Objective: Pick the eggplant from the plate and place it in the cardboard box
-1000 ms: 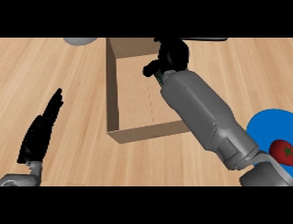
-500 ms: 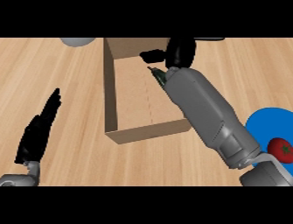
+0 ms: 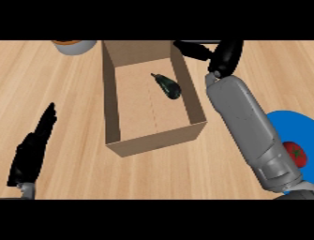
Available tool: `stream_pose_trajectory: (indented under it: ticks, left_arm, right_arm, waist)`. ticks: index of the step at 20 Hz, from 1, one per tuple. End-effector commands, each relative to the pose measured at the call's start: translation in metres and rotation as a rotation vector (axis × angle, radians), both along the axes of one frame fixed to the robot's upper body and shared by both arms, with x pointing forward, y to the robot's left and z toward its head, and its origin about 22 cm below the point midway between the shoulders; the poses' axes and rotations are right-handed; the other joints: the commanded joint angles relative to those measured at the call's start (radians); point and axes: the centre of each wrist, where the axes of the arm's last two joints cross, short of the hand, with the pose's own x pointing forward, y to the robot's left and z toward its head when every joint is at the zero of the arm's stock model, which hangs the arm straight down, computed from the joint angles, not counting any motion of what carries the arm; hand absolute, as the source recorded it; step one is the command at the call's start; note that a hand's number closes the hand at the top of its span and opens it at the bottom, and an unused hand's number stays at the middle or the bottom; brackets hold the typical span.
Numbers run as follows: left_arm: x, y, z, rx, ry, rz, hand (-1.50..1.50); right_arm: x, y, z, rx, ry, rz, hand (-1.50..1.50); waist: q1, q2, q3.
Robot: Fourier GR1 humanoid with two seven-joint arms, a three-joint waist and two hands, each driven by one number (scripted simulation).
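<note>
My right hand [image 3: 227,55] hangs just past the box's [image 3: 156,139] far right corner. Its fingers are loosely spread and it has hold of nothing. I judge it sits there because it is clear of the opening, with the forearm running along outside the right wall. Inside, the eggplant [image 3: 166,86] lies on the box floor near the far end, close to the right wall and apart from the hand, so I take the placing as done. It is small, dark and glossy, a tapered oval with its stem end pointing up-left. The blue plate [image 3: 306,130] at the right edge carries only a tomato [image 3: 296,152]. My left hand [image 3: 29,152] rests open at lower left.
</note>
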Motion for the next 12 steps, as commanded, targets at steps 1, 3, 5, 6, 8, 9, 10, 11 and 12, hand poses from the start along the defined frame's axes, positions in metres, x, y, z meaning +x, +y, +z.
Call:
stream_pose_trajectory:
  ticks: [1,3,5,6,8,9,10,11,12]
  left_arm:
    - [-0.005,0.012,0.004,0.004,0.006,0.038,0.00]
    - [0.000,0.015,0.006,0.005,0.009,0.009,0.00]
    - [-0.010,0.015,-0.008,-0.001,0.000,0.047,0.00]
    - [0.005,0.011,-0.003,0.000,0.011,0.039,0.00]
    - [-0.001,0.012,0.006,0.000,0.009,0.041,0.00]
    - [-0.010,0.012,-0.002,0.006,0.007,0.031,0.00]
    - [0.005,0.006,0.014,0.002,0.004,0.027,0.00]
    - [-0.004,0.010,0.002,0.004,0.008,0.010,0.00]
    - [-0.001,0.017,0.000,0.002,-0.005,0.010,0.00]
  right_arm:
    - [-0.010,-0.050,-0.003,0.036,-0.052,-0.115,-1.50]
    - [-0.027,-0.073,-0.008,0.056,-0.064,-0.116,-1.50]
    - [-0.045,-0.103,-0.006,0.072,-0.082,-0.114,-1.50]
    - [-0.058,-0.106,-0.015,0.056,-0.102,-0.117,-1.50]
    - [-0.080,-0.137,-0.012,0.050,-0.057,-0.101,-1.50]
    - [-0.094,-0.153,-0.013,0.029,-0.084,-0.104,-1.50]
    - [-0.103,-0.158,-0.006,0.035,-0.086,-0.088,-1.50]
    - [-0.114,-0.166,-0.015,0.022,-0.068,-0.075,-1.50]
    - [-0.123,-0.172,-0.013,0.025,-0.076,-0.066,-1.50]
  waist:
    - [-0.020,-0.007,0.000]
    - [-0.032,-0.009,-0.001]
    - [-0.036,-0.010,-0.001]
    - [-0.039,-0.007,-0.001]
    - [-0.037,-0.010,-0.001]
    - [-0.040,-0.010,-0.001]
    - [-0.035,-0.007,-0.001]
    - [-0.023,-0.004,-0.001]
    - [-0.019,-0.003,-0.001]
